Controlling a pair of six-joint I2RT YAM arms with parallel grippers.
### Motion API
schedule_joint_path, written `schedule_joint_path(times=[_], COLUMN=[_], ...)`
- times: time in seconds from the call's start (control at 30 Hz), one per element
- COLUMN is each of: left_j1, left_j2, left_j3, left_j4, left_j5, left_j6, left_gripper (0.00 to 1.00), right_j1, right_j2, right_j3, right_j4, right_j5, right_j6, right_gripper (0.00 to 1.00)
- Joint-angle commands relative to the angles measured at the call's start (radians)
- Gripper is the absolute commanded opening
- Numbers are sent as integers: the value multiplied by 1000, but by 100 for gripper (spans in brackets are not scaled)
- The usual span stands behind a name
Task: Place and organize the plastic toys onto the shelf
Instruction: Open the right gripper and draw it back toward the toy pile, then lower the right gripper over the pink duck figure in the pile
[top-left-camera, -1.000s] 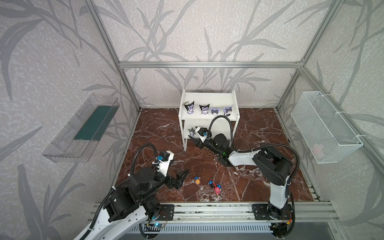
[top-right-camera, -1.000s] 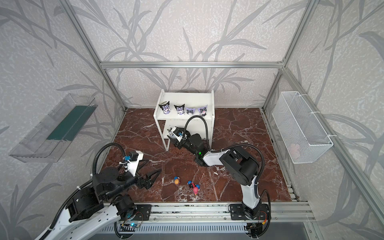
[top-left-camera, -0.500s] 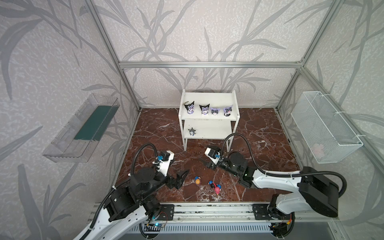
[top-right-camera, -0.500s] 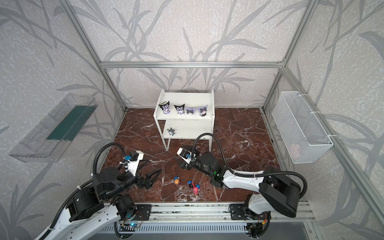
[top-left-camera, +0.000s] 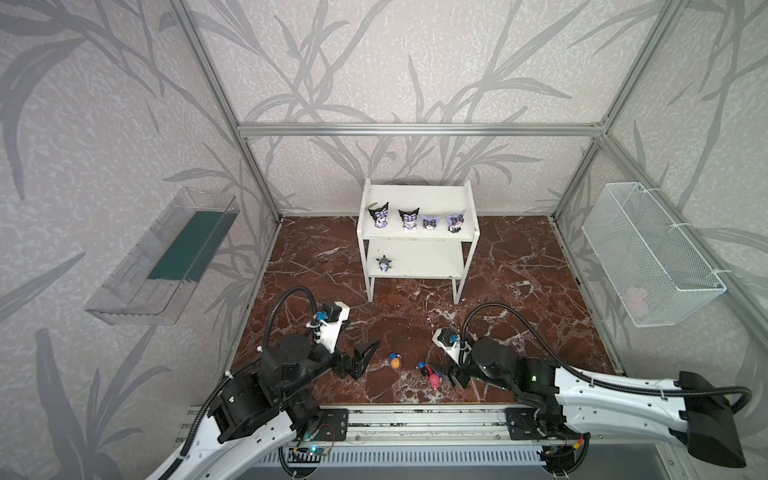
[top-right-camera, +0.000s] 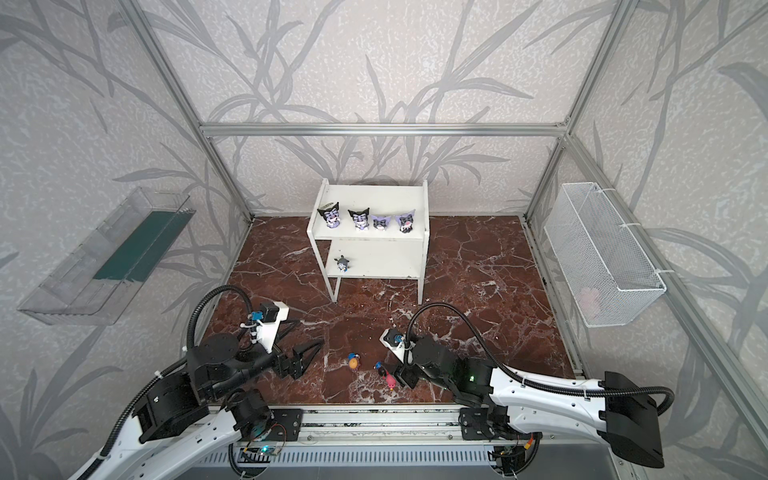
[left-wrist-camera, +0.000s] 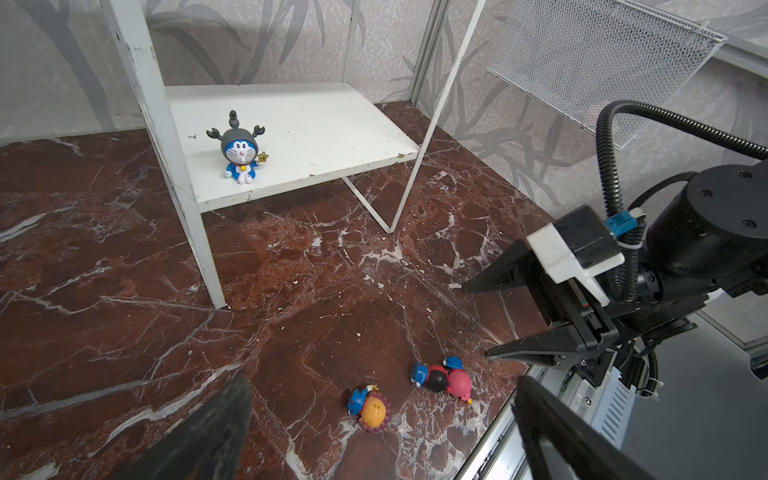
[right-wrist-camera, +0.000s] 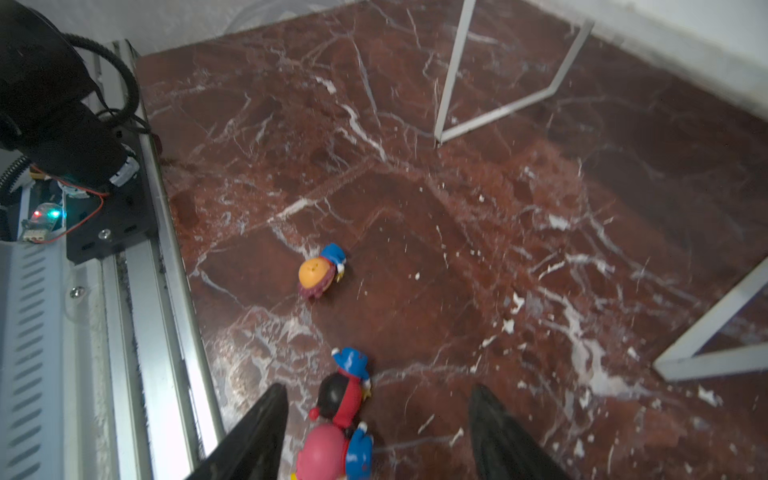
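Fingers first: your right fingers (right-wrist-camera: 253, 436) stand partly open and hold nothing. In the right wrist view the pink-headed toy (right-wrist-camera: 326, 453) shows between them, close to one finger and well clear of the other. The black-and-red toy (right-wrist-camera: 343, 399) touches it just past the tips. Whether the tips are down at toy level I cannot tell. Your left fingers (top-left-camera: 362, 356) are spread as wide as they go and are empty. They sit well above the counter (top-left-camera: 519, 270), left of centre in the lower part of a top view, and point toward the orange-headed toy (top-left-camera: 395, 362). That toy lies on its side near them, apart from the pink and black-red pair. All three lie toppled by the front rail, in the lower middle of both top views, well apart from the shelf (top-left-camera: 419, 195) at the back centre. On that shelf you have five placed. Four pointed-ear toys (top-left-camera: 408, 219) stand upright in a row along the front of the top board. The grey-headed toy (left-wrist-camera: 242, 149) stands upright at the left end of the lower board. I judge you past halfway, with three small ones left and plenty of bare lower board beside the grey one. The pink toy looks like your next pick, but it touches its neighbour, so closing on it may nudge the black-and-red one
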Motion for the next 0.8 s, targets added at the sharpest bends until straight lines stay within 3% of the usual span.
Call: schedule_joint_path(times=[0.0,0.1,0.3,0.77], left_j1=[-4,-4,-5,-4], left_j2=[24,40,38,25], left_j3=[-7,-7,-9,-7], left_j4=[15,19,22,16], left_j5=[22,38,43,36], left_j6=[12,14,12,8], left_gripper=[100,100,100,100], right_j1=[9,9,10,-4], right_j2=[-9,29,185,543], right_j3=[-4,2,33,287], right_j4=[-225,-275,-212,-67], right_j5=[-77,-169,-319,-326], right_j6=[186,247,310,223], right_gripper=[69,68,68,69])
